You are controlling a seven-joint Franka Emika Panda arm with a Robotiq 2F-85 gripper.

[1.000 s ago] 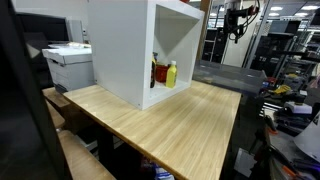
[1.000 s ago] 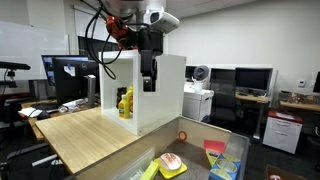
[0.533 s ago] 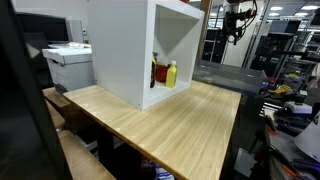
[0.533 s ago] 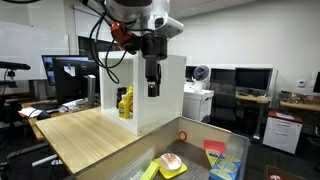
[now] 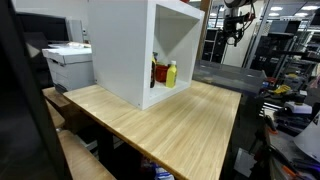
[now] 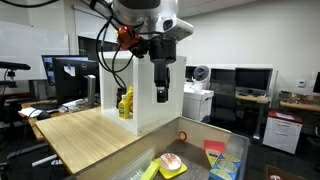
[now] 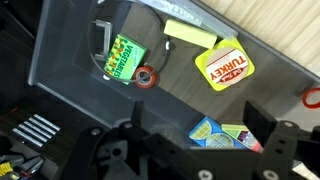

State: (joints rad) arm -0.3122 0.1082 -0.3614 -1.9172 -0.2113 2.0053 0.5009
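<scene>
Grey bin [image 7: 172, 92] under open end effector [image 6: 162, 96]

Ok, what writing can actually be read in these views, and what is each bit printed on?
"TURKEY": red label on the yellow packet lying in the grey bin, wrist view.
"VEGETABLES": the dark lettering on the green packet.
Too blurred to read: the print on the blue box.
Too small to read: the labels on the bottles inside the white cabinet.
</scene>
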